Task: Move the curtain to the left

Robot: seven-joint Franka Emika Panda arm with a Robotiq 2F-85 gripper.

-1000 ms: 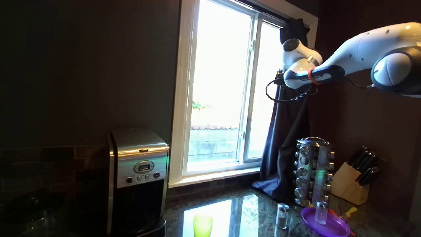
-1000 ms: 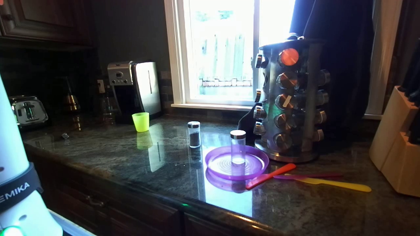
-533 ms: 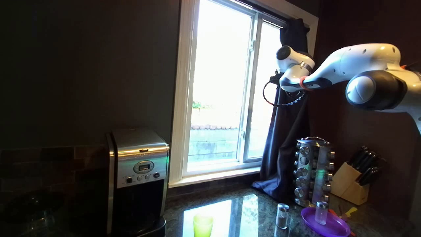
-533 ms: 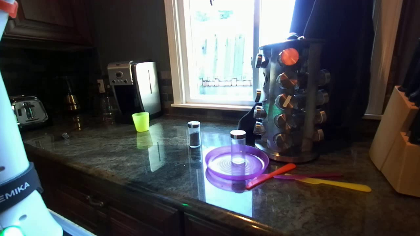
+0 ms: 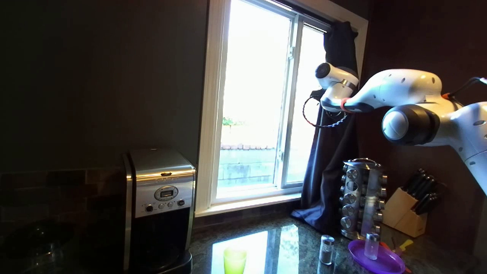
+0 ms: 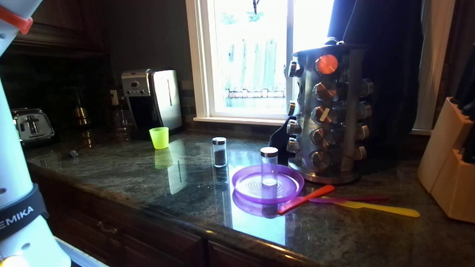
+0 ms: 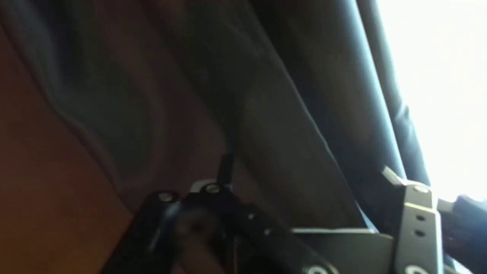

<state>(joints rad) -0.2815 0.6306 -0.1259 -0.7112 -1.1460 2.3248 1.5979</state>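
The curtain [image 5: 329,167] is a long dark drape gathered at the right side of the window in both exterior views [image 6: 393,85]. Its lower end rests on the counter. In the wrist view the curtain [image 7: 281,125] fills the middle in slanting folds, with bright window at right and reddish-brown wall at left. My gripper [image 7: 310,173] is open, fingers wide apart, with curtain folds in front of and between them. I cannot tell whether the fingertips touch the fabric. In an exterior view the arm's wrist [image 5: 336,85] is in front of the curtain's upper half and hides the fingers.
A spice rack [image 5: 361,198] and a knife block [image 5: 407,211] stand right of the curtain's foot. A coffee maker [image 5: 163,182] stands left of the window [image 5: 255,95]. A purple plate [image 6: 237,189] with a jar, another jar [image 6: 219,152] and a green cup [image 6: 159,138] are on the counter.
The arm has come down and a little left in front of the curtain, its elbow dropping most. A cable end now dangles into the top of an exterior view. The curtain looks unmoved.
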